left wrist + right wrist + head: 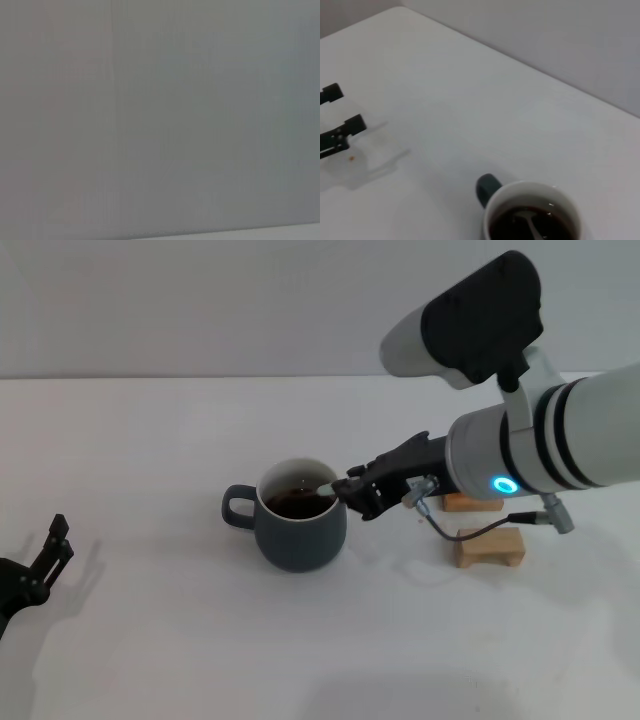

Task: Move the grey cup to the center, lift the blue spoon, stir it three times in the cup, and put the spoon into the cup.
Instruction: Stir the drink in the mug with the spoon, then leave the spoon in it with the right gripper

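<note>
While the right gripper (345, 490) pinches the pale handle of the blue spoon (322, 486), its metal bowl sits in the dark liquid of the grey cup (298, 525) at table centre. Slim, light, probably slippery, the spoon needs a firm handle grip. Extended leftward, the right arm angles down; the left gripper (55, 545) rests spread apart at the near left.

We count one grey cup (300, 525) | one blue spoon (322, 486) | two wooden blocks (489, 547) | two grippers (352, 490).

A plain grey wall (160, 110) fills nearly everything, with only a thin pale strip of desk (270, 233) below it.
</note>
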`<state>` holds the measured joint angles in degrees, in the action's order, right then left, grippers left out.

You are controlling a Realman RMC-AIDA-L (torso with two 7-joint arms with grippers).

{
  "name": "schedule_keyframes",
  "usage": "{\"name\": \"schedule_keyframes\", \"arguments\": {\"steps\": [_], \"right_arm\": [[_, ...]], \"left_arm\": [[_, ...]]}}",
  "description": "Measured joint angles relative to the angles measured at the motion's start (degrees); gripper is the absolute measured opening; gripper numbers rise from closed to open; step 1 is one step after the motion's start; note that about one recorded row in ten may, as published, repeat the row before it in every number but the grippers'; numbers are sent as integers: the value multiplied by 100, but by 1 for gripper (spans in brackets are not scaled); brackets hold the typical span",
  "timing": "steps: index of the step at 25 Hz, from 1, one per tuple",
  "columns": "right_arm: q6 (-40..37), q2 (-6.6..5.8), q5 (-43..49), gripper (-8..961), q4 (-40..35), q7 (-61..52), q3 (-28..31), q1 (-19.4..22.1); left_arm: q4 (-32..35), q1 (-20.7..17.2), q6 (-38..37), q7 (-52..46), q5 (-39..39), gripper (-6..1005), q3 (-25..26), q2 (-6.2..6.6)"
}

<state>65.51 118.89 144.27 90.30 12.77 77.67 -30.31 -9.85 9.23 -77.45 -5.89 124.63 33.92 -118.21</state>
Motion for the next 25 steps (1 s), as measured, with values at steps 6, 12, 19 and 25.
{"name": "schedule_keyframes", "arguments": {"steps": [6,12,19,25], "right_arm": [[40,-16,8,162,-28,90,181,60],[207,-10,-13,162,22,184,283,200],[358,7,-294,163,251,120,157,371],[153,25,-428,162,174,78,-45,275]], "left_arm": [[-17,22,56,0,0,861,0,-7],[-17,48,56,0,0,861,0,-17],[3,53,56,0,15,861,-5,-13],[11,50,55,0,34,862,-32,-9]]}}
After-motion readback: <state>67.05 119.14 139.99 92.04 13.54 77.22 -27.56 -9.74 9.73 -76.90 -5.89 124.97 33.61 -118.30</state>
